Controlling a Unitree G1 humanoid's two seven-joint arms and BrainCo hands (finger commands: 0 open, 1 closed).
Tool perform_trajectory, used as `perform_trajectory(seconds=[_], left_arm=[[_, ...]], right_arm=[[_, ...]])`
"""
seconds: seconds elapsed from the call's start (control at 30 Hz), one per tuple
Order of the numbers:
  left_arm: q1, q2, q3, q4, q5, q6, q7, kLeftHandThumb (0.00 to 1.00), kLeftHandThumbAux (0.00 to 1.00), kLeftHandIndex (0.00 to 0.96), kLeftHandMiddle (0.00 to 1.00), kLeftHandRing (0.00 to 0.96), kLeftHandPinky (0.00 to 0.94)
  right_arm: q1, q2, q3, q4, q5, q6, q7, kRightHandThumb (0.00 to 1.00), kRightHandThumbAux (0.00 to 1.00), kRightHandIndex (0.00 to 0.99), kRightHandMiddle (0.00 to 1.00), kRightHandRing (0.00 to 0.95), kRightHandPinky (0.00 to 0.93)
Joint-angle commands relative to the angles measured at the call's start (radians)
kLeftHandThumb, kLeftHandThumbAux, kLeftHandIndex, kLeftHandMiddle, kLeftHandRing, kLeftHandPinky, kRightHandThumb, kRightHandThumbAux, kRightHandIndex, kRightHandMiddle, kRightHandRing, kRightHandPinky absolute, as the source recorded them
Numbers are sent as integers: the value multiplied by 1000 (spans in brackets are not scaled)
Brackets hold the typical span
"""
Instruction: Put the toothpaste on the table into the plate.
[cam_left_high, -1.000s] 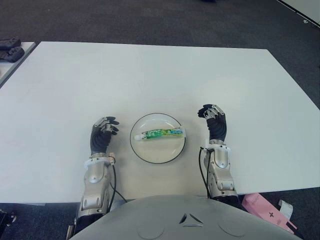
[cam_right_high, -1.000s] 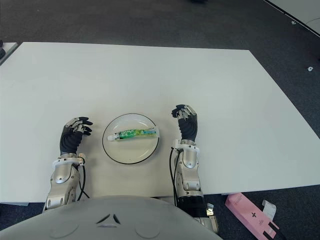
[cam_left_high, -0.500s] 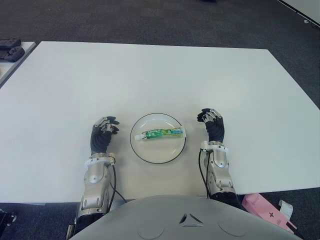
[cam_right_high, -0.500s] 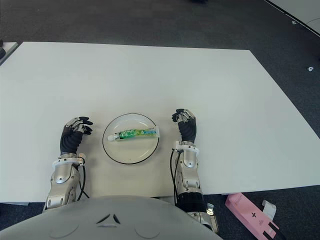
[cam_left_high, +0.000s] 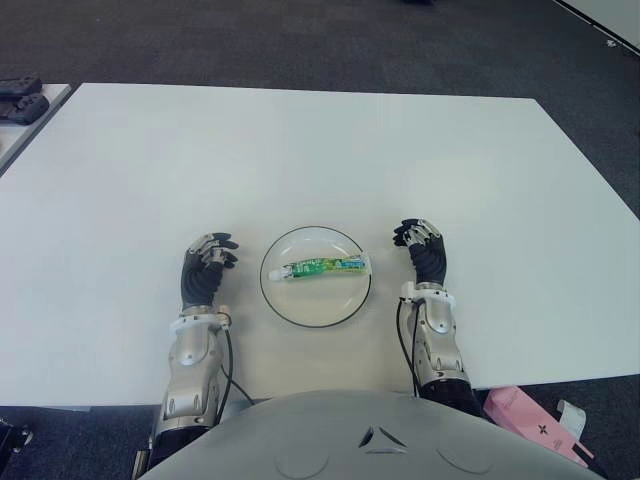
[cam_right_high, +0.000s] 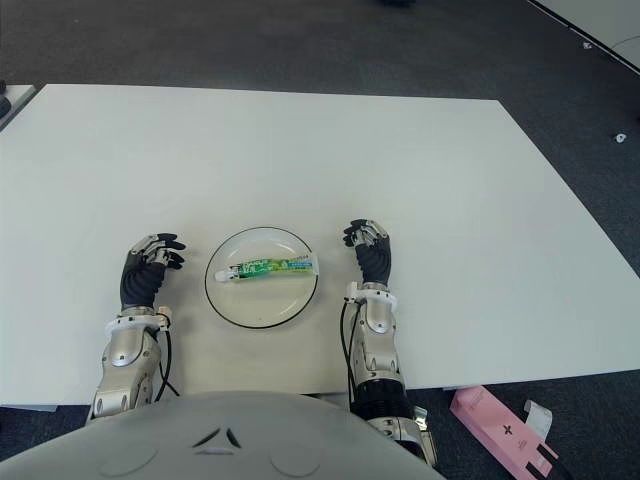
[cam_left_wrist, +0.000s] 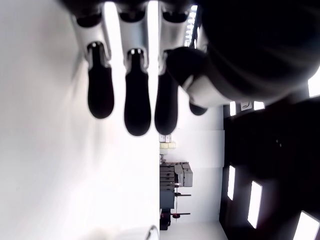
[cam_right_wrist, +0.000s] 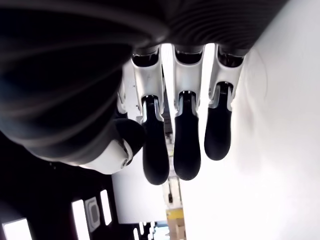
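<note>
A green and white toothpaste tube (cam_left_high: 324, 266) lies across the white plate (cam_left_high: 315, 306) with a dark rim, near the table's front edge. My right hand (cam_left_high: 423, 247) shows just right of the plate, fingers relaxed and holding nothing, as its wrist view (cam_right_wrist: 180, 145) confirms. My left hand (cam_left_high: 207, 262) shows to the left of the plate, also empty, with its fingers (cam_left_wrist: 135, 107) partly curled over the white table (cam_left_high: 300, 150).
A pink box (cam_left_high: 530, 420) lies on the dark floor past the table's front right corner. Dark devices (cam_left_high: 20, 100) sit on another table at the far left. The white table stretches wide behind the plate.
My right hand has drawn back a little toward me and lowered beside the plate. The toothpaste, the plate and my left hand have not moved.
</note>
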Motion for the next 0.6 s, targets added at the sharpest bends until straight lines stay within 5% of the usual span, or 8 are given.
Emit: perform_trajectory(seconds=[0.03,0.6], left_arm=[[10,-3,4,18,-8,13,-4,834,683,399,488,576,554],[15,-3,6,13,-1,16,7,833,682,399,489,585,564]], right_arm=[[6,1,-13,36,0,2,15,706,728,431,538,540,542],[90,20,-1,-72,-5,53,25,707,726,432,554,562,566]])
